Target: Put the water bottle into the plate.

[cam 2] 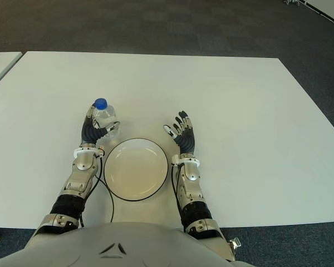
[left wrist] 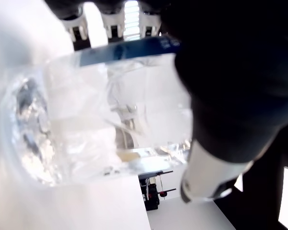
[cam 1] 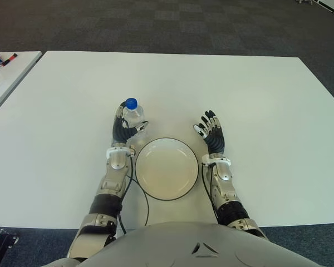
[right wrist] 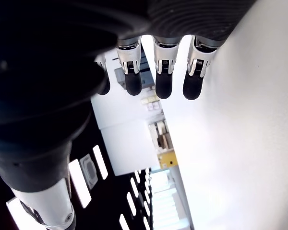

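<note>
Left eye view: left robot hand [cam 1: 124,129] is open around upright water bottle [cam 1: 134,115] beside plate [cam 1: 166,168].

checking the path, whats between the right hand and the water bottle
In the left eye view only bare white table lies between the open right hand and the water bottle, which the left hand is open around. The plate sits nearer the robot, off that line.

The left hand [cam 1: 124,129] hides the lower water bottle [cam 1: 134,115], so whether it touches the table [cam 1: 256,100] is unclear.
</note>
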Motion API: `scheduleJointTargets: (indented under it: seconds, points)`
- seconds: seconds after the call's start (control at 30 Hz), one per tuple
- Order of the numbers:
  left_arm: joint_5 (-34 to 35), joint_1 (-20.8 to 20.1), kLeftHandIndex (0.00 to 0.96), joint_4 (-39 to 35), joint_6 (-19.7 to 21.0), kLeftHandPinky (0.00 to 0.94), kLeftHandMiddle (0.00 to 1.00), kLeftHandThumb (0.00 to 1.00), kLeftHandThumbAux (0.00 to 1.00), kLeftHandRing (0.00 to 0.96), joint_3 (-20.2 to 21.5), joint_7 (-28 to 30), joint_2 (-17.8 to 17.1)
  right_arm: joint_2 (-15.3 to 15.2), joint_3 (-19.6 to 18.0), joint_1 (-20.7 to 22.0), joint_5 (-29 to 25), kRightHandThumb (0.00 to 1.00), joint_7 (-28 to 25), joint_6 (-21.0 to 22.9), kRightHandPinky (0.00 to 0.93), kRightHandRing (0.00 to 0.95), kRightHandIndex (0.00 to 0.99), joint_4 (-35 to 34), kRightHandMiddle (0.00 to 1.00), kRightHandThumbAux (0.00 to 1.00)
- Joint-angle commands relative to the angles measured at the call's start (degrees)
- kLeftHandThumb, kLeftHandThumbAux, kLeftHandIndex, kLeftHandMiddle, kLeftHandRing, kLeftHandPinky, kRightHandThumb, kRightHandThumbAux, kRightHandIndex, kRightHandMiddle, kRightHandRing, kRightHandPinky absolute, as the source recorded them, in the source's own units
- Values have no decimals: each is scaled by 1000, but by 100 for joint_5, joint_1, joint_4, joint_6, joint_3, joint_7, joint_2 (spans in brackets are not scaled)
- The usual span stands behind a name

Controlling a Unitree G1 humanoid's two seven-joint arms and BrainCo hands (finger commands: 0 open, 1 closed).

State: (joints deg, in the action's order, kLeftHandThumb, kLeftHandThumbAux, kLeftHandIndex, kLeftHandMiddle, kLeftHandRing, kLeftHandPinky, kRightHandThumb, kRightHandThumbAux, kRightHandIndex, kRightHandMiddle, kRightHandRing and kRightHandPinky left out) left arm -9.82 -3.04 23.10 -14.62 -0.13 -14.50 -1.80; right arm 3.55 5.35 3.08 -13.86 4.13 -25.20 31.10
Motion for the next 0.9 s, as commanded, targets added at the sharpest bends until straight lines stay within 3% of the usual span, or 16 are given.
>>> scheduleJointTargets:
  seconds: [0.03,0.9]
  points:
    - [-88,-65,74,127,43,0,24,0,871,0,-82,122,-80,804,-42,-148,-60,49,132,332,133,92,90,246,101,808]
    - [-188,-228,52,416,11,0,15,0,836,0,-178,87,-142,803,-27,-166,-89,61,94,374,141,99,90,192,105,795]
